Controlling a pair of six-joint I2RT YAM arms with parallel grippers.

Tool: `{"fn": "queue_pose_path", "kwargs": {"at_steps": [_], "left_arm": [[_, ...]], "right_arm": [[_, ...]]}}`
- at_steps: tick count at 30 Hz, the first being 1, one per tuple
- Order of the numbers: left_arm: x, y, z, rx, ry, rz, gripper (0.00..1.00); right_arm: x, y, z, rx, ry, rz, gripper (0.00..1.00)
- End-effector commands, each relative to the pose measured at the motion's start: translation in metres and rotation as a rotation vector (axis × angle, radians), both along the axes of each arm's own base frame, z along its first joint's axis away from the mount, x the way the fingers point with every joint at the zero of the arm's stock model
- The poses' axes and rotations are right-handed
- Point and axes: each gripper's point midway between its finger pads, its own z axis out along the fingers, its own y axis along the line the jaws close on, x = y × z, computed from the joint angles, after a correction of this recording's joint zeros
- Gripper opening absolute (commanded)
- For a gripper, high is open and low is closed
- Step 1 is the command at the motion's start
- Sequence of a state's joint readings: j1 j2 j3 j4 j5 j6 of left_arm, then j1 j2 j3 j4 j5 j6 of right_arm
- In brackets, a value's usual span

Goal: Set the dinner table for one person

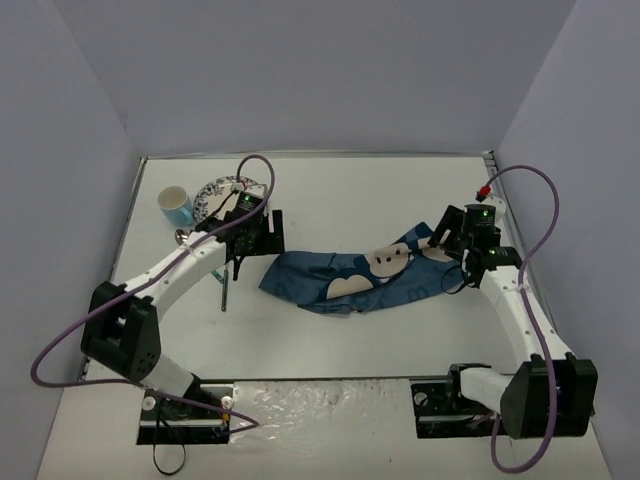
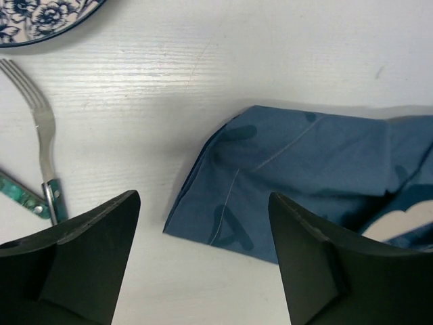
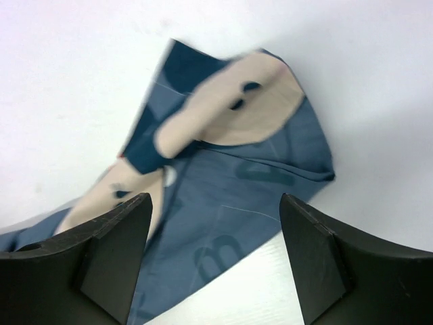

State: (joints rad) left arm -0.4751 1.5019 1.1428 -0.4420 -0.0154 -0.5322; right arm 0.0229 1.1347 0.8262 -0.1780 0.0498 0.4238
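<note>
The dinner table (image 1: pixel 350 190) is a large white top. A blue cartoon-face cloth placemat (image 1: pixel 350 275) lies crumpled and folded across its middle. My left gripper (image 1: pixel 270 232) hovers at the cloth's left end. In the left wrist view it (image 2: pixel 203 261) is open over the folded blue corner (image 2: pixel 311 176), holding nothing. My right gripper (image 1: pixel 442 235) is over the cloth's right end. In the right wrist view it (image 3: pixel 215 261) is open above the cream face print (image 3: pixel 230 115), with nothing between the fingers.
A blue-patterned plate (image 1: pixel 222 194) and a blue-and-white cup (image 1: pixel 175 207) stand at the back left. A fork with a green handle (image 2: pixel 44 145) lies beside the plate (image 2: pixel 40 20), left of the cloth. A red part (image 1: pixel 484 190) sits at the right rim.
</note>
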Motion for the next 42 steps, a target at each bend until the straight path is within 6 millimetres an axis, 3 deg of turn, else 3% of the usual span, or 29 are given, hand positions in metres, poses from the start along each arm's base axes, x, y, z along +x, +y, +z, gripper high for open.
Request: {"fn": "queue_pose_path", "kwargs": {"at_steps": [1, 6, 11, 24, 32, 42], "left_arm": [[-0.023, 0.015, -0.008, -0.010, 0.041, 0.032, 0.74], [-0.040, 0.016, -0.042, -0.089, 0.110, 0.124, 0.74], [-0.038, 0.011, -0.062, -0.195, 0.089, 0.182, 0.74], [-0.023, 0.004, -0.087, -0.315, 0.020, 0.219, 0.71], [-0.037, -0.001, -0.104, -0.352, 0.083, 0.217, 0.66], [-0.057, 0.000, -0.120, -0.345, 0.159, 0.196, 0.60]], "right_arm": [[0.003, 0.018, 0.031, 0.010, -0.079, 0.090, 0.73], [0.002, 0.032, 0.036, 0.022, -0.094, 0.157, 0.74], [0.000, 0.039, 0.037, 0.031, -0.105, 0.198, 0.75], [-0.007, 0.054, 0.043, 0.068, -0.148, 0.271, 0.77], [-0.009, 0.057, 0.042, 0.078, -0.156, 0.284, 0.77], [0.009, 0.068, 0.042, 0.053, -0.125, 0.283, 0.78]]}}
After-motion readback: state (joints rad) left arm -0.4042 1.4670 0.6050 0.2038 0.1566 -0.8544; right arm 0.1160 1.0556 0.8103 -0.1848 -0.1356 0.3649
